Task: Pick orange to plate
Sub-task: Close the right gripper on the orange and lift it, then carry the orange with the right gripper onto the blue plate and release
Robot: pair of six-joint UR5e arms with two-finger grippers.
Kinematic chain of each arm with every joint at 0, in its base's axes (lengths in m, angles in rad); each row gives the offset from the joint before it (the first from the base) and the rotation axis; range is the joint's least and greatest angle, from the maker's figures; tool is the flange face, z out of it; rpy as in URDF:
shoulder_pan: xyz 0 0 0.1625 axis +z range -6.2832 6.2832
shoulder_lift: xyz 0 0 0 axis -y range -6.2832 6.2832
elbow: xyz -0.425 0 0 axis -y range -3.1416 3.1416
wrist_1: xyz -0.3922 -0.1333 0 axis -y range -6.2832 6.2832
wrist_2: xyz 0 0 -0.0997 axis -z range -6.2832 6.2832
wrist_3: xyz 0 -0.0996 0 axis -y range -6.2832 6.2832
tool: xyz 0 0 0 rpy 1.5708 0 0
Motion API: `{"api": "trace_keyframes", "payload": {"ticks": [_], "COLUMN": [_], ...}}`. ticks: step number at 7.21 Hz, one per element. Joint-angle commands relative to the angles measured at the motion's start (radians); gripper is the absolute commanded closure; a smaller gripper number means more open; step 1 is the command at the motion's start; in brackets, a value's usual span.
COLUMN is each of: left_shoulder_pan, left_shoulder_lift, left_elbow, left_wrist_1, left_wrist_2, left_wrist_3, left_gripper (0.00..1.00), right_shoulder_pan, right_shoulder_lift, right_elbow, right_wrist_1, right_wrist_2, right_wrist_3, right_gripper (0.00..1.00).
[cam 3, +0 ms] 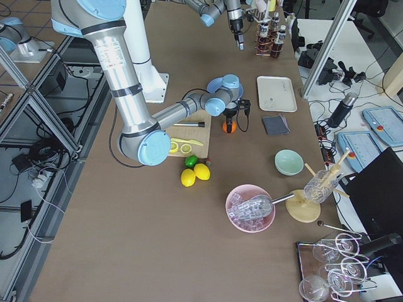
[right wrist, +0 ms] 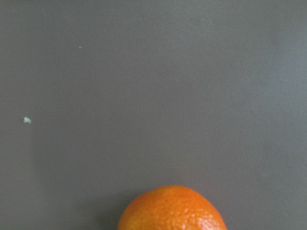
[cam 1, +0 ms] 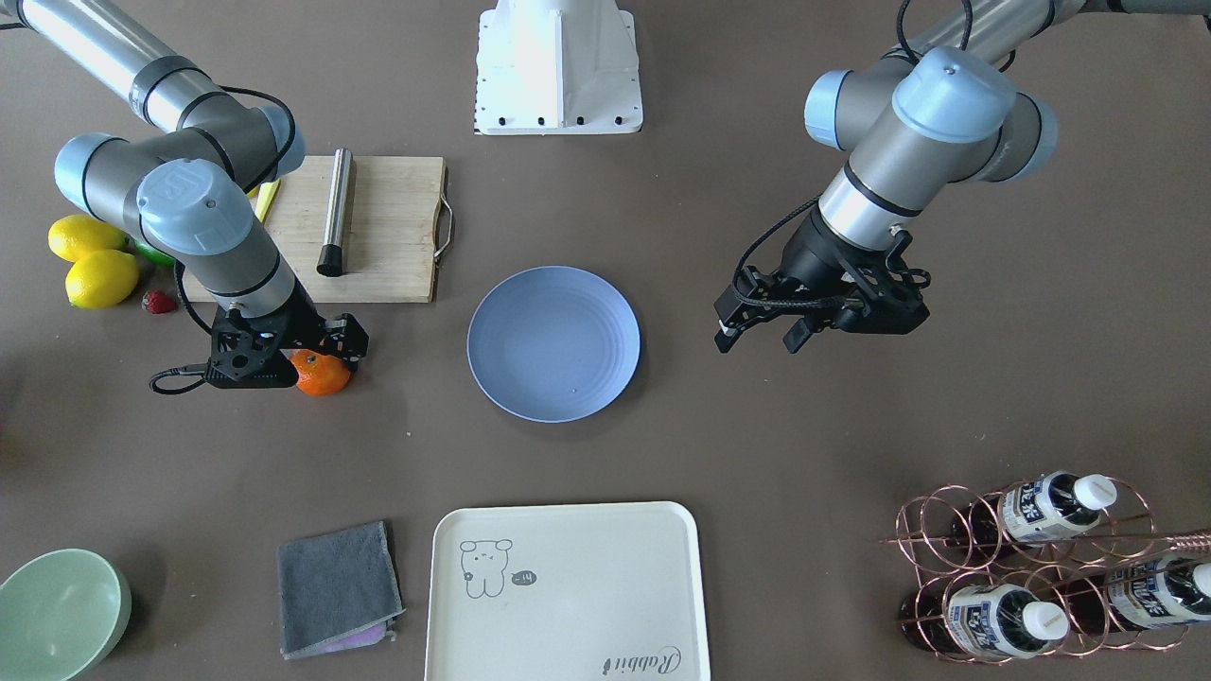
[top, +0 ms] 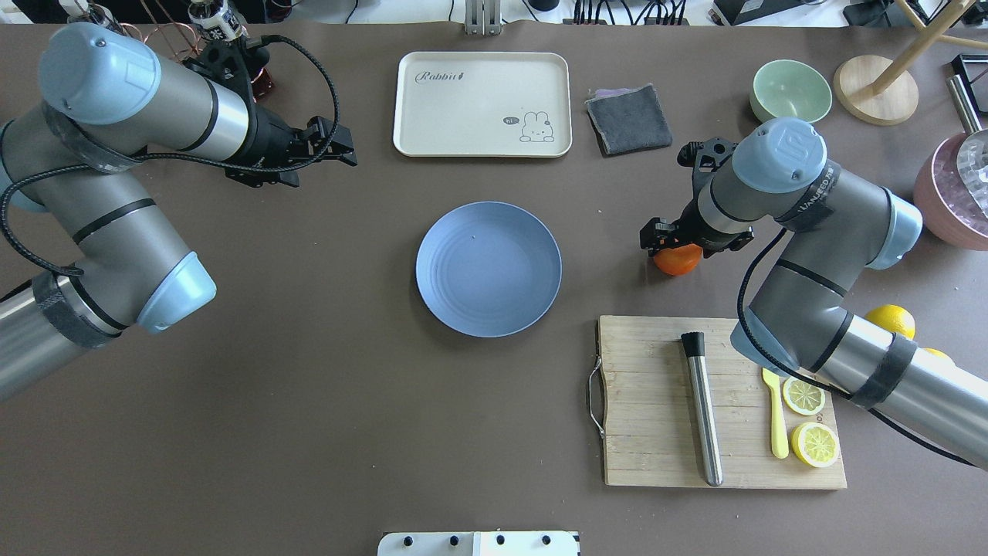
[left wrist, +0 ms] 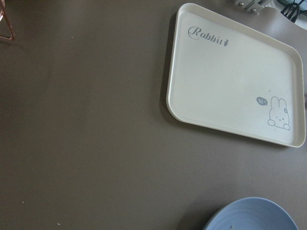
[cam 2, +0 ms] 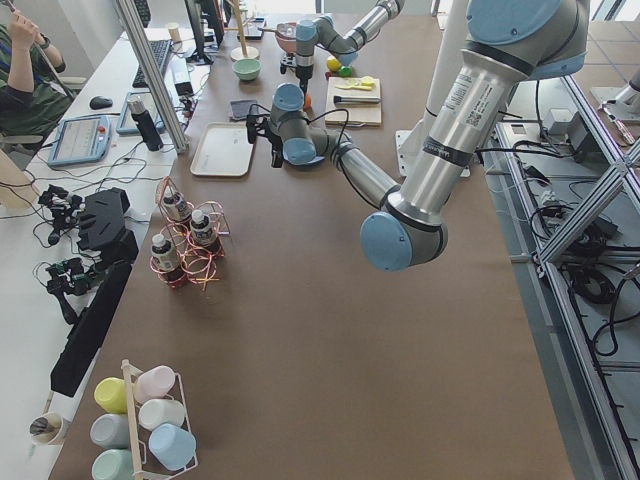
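The orange (cam 1: pixel 324 376) rests on the brown table beside the cutting board's corner, well apart from the light-blue plate (cam 1: pixel 553 343). My right gripper (cam 1: pixel 301 357) is down over the orange (top: pixel 678 261), black fingers at its sides; I cannot tell whether they press on it. The right wrist view shows only the top of the orange (right wrist: pixel 171 211) against the table. The plate (top: pixel 488 269) has nothing on it. My left gripper (cam 1: pixel 757 339) hovers open on the plate's other side, holding nothing. The plate's rim (left wrist: pixel 249 218) shows in the left wrist view.
A wooden cutting board (top: pixel 656 401) carries a metal cylinder (top: pixel 702 409), lemon slices and a yellow knife. Two lemons (cam 1: pixel 90 260), a lime and a strawberry lie behind the right arm. A cream tray (cam 1: pixel 566 591), grey cloth (cam 1: pixel 336 586), green bowl (cam 1: pixel 57 615) and bottle rack (cam 1: pixel 1041 567) line the far side.
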Motion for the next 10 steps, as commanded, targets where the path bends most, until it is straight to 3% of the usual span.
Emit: {"api": "trace_keyframes", "payload": {"ticks": [1, 3, 4, 6, 7, 8, 10], "left_shoulder_pan": [-0.001, -0.016, -0.074, -0.148, -0.165, -0.182, -0.197], "left_shoulder_lift": [0.001, -0.001, 0.019, 0.142, 0.148, 0.148, 0.168], "left_elbow": [-0.001, 0.002, -0.009, -0.063, -0.07, -0.071, -0.069], "left_wrist_1": [0.0, 0.003, 0.053, 0.065, 0.063, 0.06, 0.06], "left_wrist_2": [-0.001, -0.016, -0.05, -0.041, -0.043, -0.044, -0.043], "left_wrist_3": [0.0, 0.009, 0.161, 0.439, 0.439, 0.451, 0.459], "left_gripper": [0.02, 0.02, 0.02, 0.02, 0.02, 0.02, 0.02], "right_shoulder_pan": [0.003, 0.041, 0.035, -0.043, -0.104, -0.155, -0.2], "right_shoulder_lift": [0.003, 0.028, 0.072, 0.158, 0.252, 0.335, 0.454], "right_elbow": [-0.004, 0.071, 0.085, 0.088, 0.078, 0.052, -0.11], "right_wrist_1": [0.02, 0.004, 0.003, -0.009, -0.108, -0.194, -0.195], "right_wrist_2": [-0.001, 0.033, 0.057, 0.012, -0.055, -0.123, -0.183], "right_wrist_3": [0.006, 0.032, 0.102, 0.159, 0.199, 0.201, 0.211], "right_gripper": [1.0, 1.0, 1.0, 1.0, 1.0, 1.0, 1.0]}}
